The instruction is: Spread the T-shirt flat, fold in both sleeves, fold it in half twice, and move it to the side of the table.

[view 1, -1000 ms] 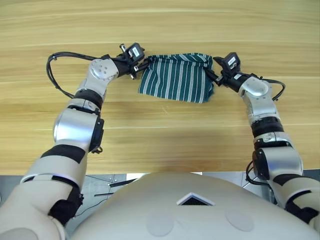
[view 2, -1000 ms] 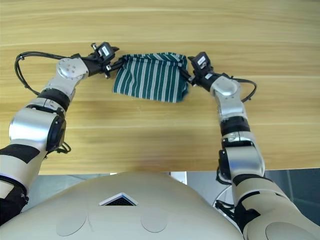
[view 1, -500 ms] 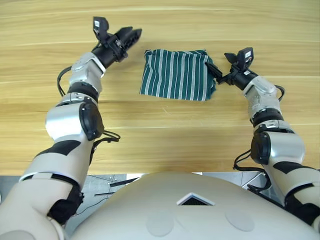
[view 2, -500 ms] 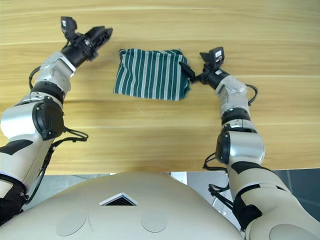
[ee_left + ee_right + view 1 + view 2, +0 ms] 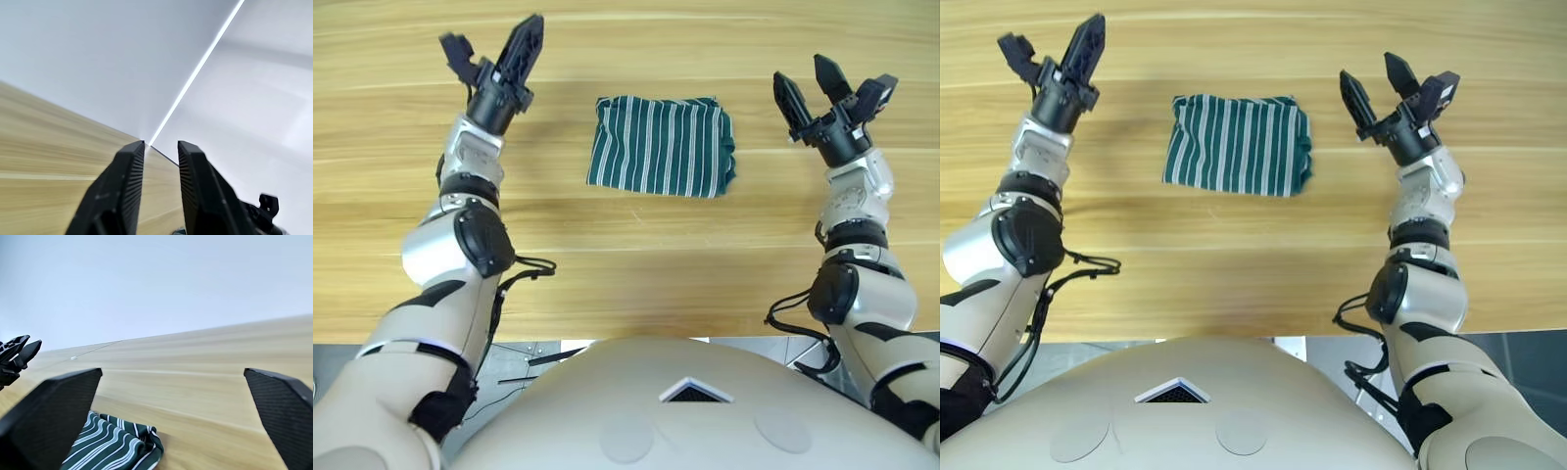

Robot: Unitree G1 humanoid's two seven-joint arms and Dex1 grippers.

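The T-shirt (image 5: 661,145), green with white stripes, lies folded into a small rectangle on the wooden table (image 5: 636,255), in the middle toward the far side. My left gripper (image 5: 530,24) is raised off to the shirt's left, a narrow gap between its fingers (image 5: 132,181), nothing in them. My right gripper (image 5: 801,70) is raised to the shirt's right, wide open and empty. A corner of the shirt (image 5: 117,445) lies below and between the right fingers (image 5: 54,406) in the right wrist view. Neither gripper touches the cloth.
Bare wooden tabletop (image 5: 1253,245) stretches all around the shirt, with wide free room to both sides and toward the near edge (image 5: 607,338). A pale wall (image 5: 156,279) stands behind the table's far edge.
Both grippers let go of the shirt's top corners, swung outward and upward away from it, and the right one opened wide. The shirt stays folded in place.
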